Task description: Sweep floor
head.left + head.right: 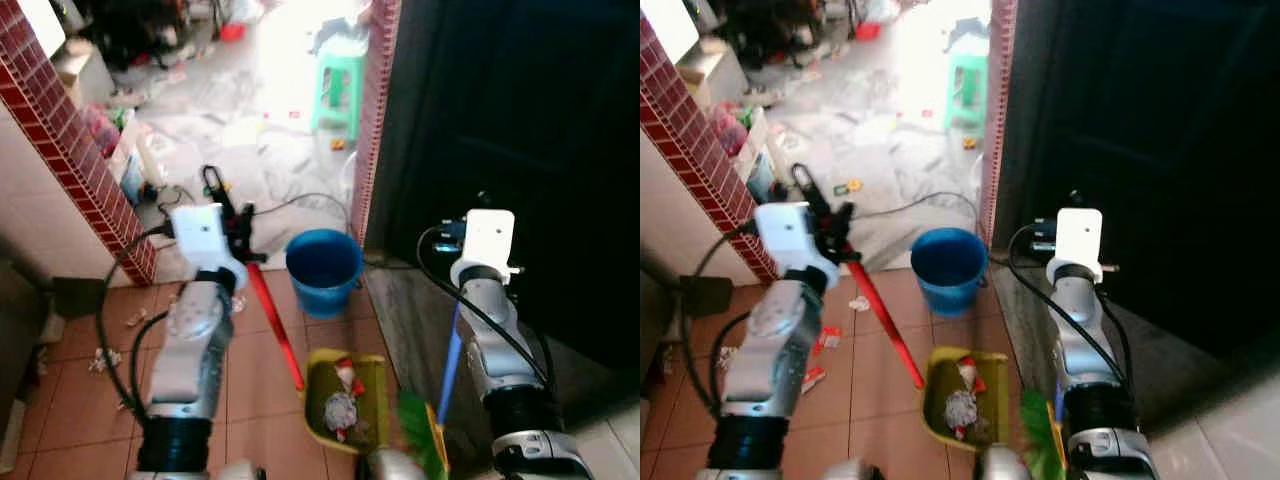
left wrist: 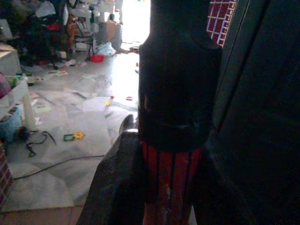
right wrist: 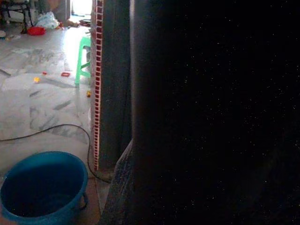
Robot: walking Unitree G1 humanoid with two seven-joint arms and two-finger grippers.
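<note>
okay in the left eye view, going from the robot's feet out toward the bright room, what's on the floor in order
Yellow-green dustpan holding swept litter, then the blue bucket, then the black cable across the pale floor, then the green stool, then the red bowl at the far end.

The left gripper (image 1: pixel 228 205) grips a red handle (image 1: pixel 274 322) beside the yellow dustpan (image 1: pixel 345 402) (holding litter).

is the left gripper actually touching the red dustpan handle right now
Touching. In the left wrist view the left gripper's fingers press against the red handle with no gap; the left eye view shows the left gripper closed around its top.
</note>
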